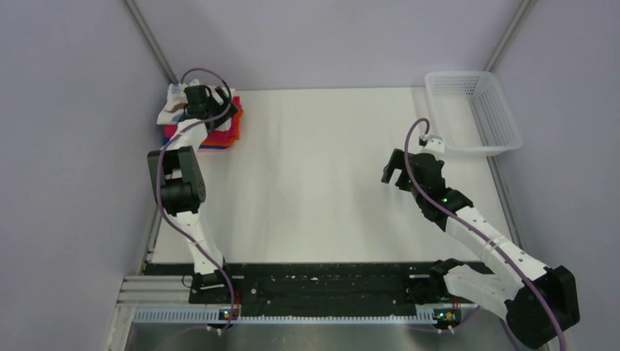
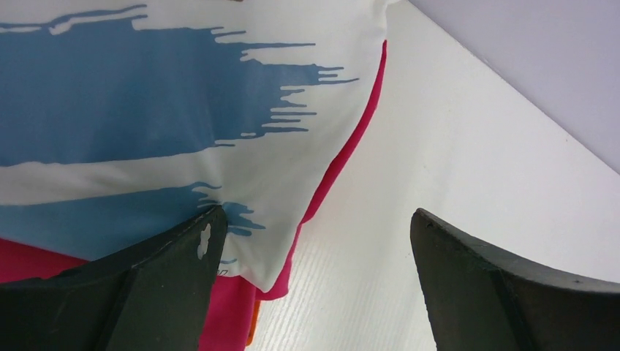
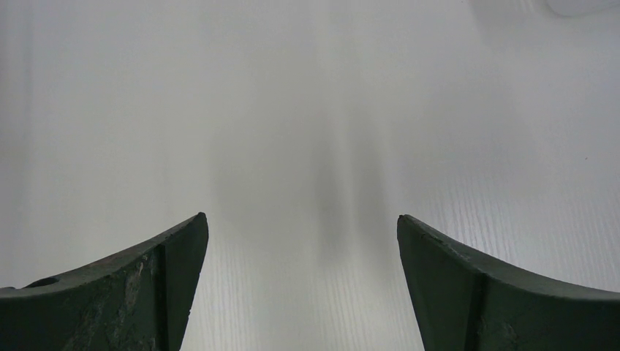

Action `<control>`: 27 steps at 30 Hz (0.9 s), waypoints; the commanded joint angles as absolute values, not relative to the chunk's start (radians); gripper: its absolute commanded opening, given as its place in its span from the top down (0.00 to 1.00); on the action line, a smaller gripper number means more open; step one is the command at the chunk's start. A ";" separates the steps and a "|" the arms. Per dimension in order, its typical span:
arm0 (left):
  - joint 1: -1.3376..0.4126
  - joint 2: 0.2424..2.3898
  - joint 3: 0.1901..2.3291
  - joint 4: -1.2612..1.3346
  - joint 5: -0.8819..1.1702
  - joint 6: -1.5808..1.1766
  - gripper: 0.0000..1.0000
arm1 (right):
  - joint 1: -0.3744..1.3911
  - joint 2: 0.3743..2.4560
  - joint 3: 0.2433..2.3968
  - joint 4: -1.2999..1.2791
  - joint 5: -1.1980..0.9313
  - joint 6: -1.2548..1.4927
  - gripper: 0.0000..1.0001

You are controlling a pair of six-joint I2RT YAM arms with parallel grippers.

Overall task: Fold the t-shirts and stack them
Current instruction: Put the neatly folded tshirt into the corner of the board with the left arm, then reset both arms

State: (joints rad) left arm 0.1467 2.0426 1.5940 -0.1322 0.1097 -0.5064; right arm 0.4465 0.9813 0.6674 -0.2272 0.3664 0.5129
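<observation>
The left gripper (image 1: 199,99) hung over the far-left corner of the counter (image 1: 322,161), its jaws spread wide with nothing between them. It stood above a white t-shirt (image 2: 183,168) with a ragged blue brush-stroke print, which lay rumpled on top of a small stack of folded shirts. In the left wrist view, one fingertip (image 2: 208,227) sat right at the white shirt's lower edge; contact could not be confirmed from that angle. The shirt's edge ran diagonally over a magenta shirt (image 2: 227,307), which showed as a narrow border beside it, and a sliver of what appeared to be an orange shirt (image 2: 251,330) peeked out lower down. The stack sat hard by the counter's left and far edges (the grey wall rose just behind it). To its right the white surface lay bare.

The right gripper (image 1: 391,175) hovered over that bare stretch on the right half of the counter, well apart from the stack. Its jaws were also wide apart and held nothing. A white mesh basket (image 1: 509,135) stood at the far-right corner, near the right arm.
</observation>
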 commanded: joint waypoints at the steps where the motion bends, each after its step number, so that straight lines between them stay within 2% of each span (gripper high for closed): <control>1: 0.090 2.066 1.603 -0.091 0.153 -0.569 0.01 | 0.435 0.969 0.653 -0.199 0.356 0.512 0.01; 7: 0.005 1.944 1.561 -0.154 0.021 -0.504 0.01 | 0.432 0.947 0.659 -0.208 0.365 0.504 0.01; 13: -0.120 1.655 1.510 -0.305 -0.091 -0.473 0.01 | 0.431 0.883 0.674 -0.244 0.411 0.493 0.01; 19: -0.283 1.288 1.113 -0.270 -0.101 -0.525 0.01 | 0.431 0.777 0.609 -0.229 0.439 0.487 0.01; 23: -0.296 1.091 0.903 -0.279 -0.086 -0.587 0.01 | 0.432 0.690 0.532 -0.204 0.501 0.503 0.01; 27: -0.296 0.961 0.770 -0.272 -0.190 -0.593 0.01 | 0.433 0.625 0.455 -0.155 0.502 0.528 0.01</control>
